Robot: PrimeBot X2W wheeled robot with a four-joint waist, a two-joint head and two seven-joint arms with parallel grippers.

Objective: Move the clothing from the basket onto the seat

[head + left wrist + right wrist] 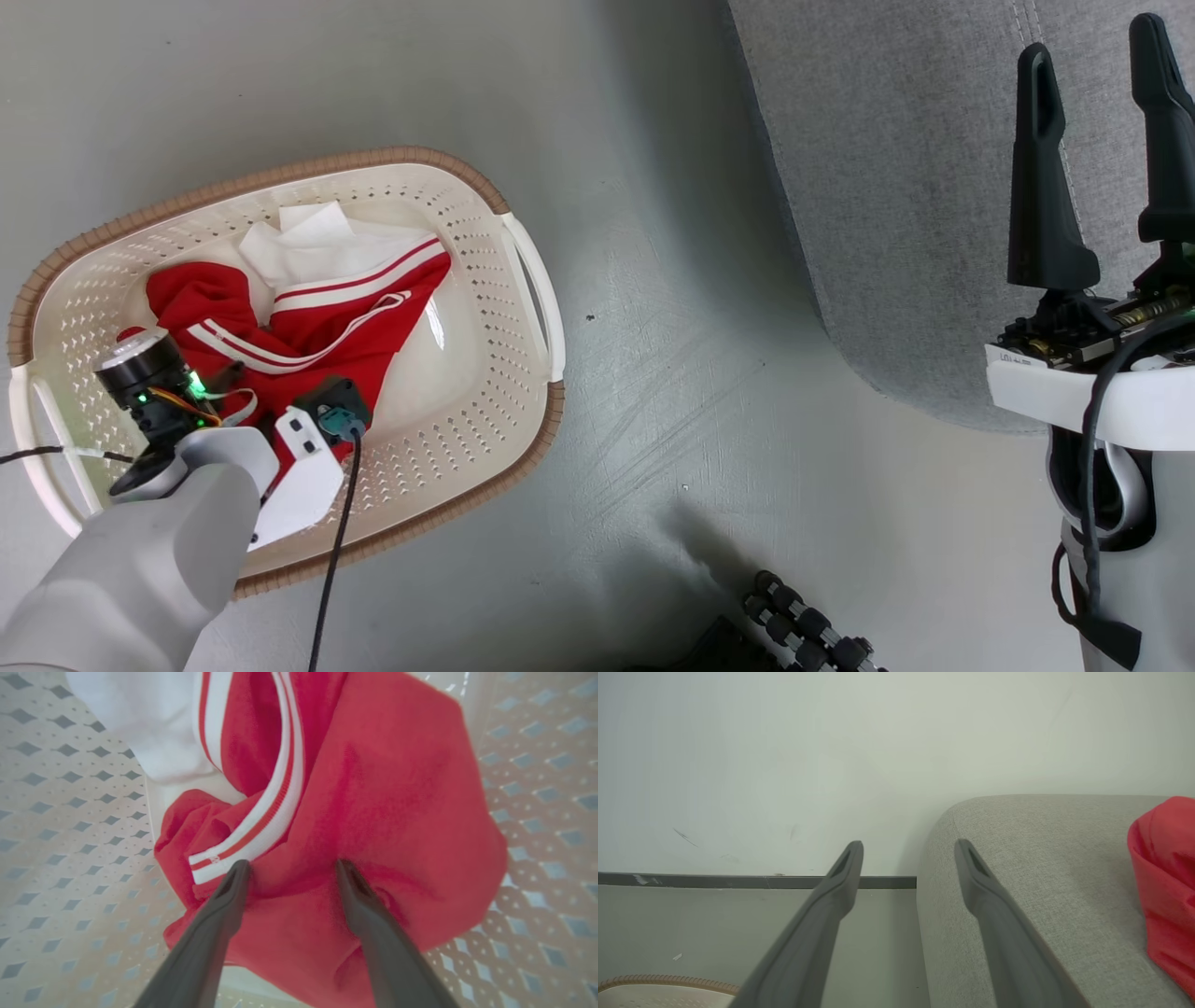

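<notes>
The basket, cream-white with a brown rim, stands on the floor at the left. In it lies the clothing: red cloth with white stripes and a white piece at the far side. My left arm reaches down into the basket. In the left wrist view my left gripper is open, both fingertips pressed into the red cloth beside a striped band. My right gripper stands open and empty over the edge of the grey seat. One red garment lies on the seat.
Grey floor separates the basket and the seat. A black ribbed part shows at the bottom edge. A black cable hangs from my left wrist. Beyond the seat are a pale wall and a dark baseboard.
</notes>
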